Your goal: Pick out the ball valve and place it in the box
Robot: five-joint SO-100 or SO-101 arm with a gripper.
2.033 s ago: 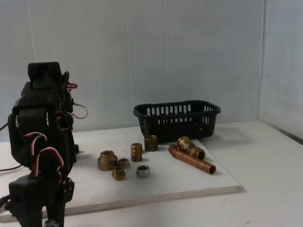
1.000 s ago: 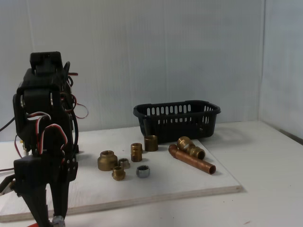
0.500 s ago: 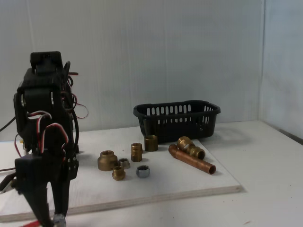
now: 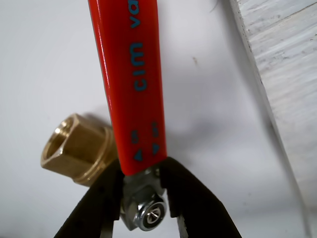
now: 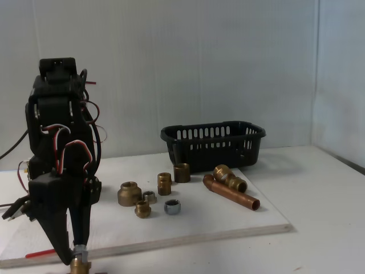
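Observation:
In the wrist view the ball valve (image 4: 79, 148) shows a brass threaded body at the left and a flat red lever running up the frame. My gripper (image 4: 142, 167) is shut on it, with its black fingers (image 4: 195, 203) clamped at the lever's base by the steel nut. In the fixed view my gripper (image 5: 77, 254) hangs at the lower left, near the board's front edge, with the ball valve (image 5: 80, 266) under it and the red lever sticking out to the left. The box (image 5: 214, 142), a black slotted basket, stands at the back of the board.
Several small brass fittings (image 5: 130, 194) and a silver nut (image 5: 172, 206) lie mid-board. A brass elbow on a copper pipe (image 5: 232, 194) lies in front of the box. The white board (image 5: 228, 222) sits on a white table, and its edge (image 4: 282, 74) shows right of the valve.
The arm has straightened up and lifted. The valve's brass body and red lever now show under the gripper at the lower left. The fittings and box have not moved.

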